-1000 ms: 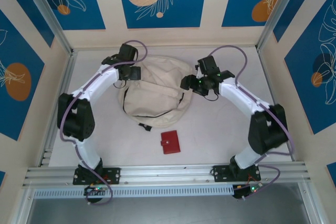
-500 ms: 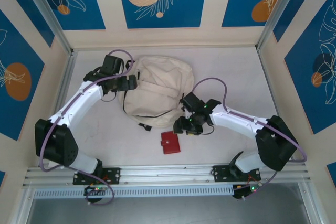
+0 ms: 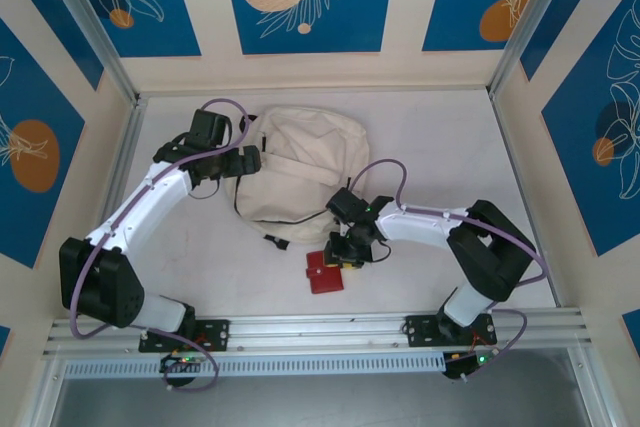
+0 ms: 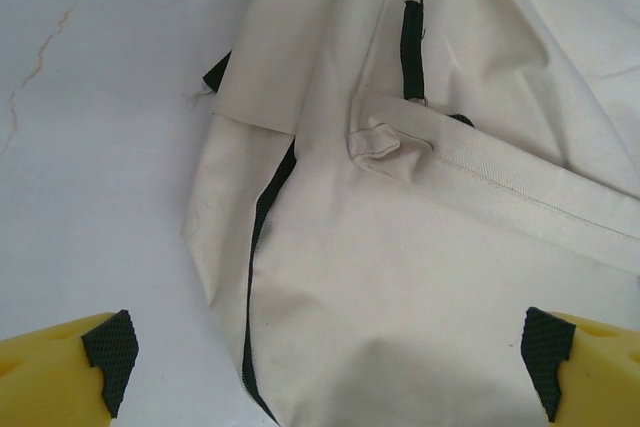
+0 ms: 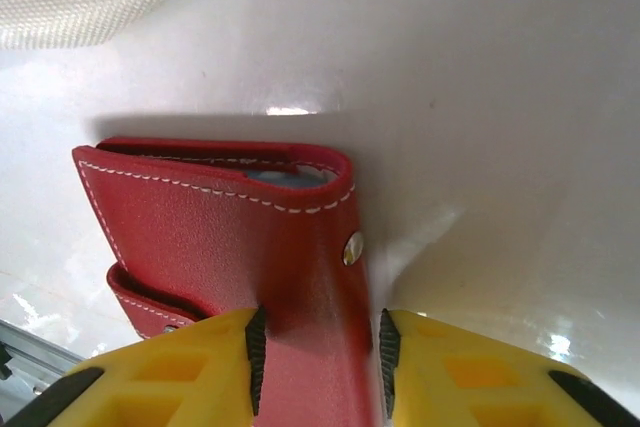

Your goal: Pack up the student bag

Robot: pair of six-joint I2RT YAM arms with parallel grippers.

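One student bag [image 3: 300,172], cream with black trim, lies flat on the white bench [image 3: 440,147], upper centre of the overhead frame. One red wallet [image 3: 323,274] lies below it at lower centre, near but not touching. Two hands: left hand [image 3: 250,159] spread wide over the bag's left edge, right hand [image 3: 347,252] closing on the wallet's spine edge.

From above and behind we look down on the whole table [image 3: 430,147]. Our left wrist view sits close over the bag [image 4: 400,277], the right over the wallet [image 5: 220,237]; the top view shares both.
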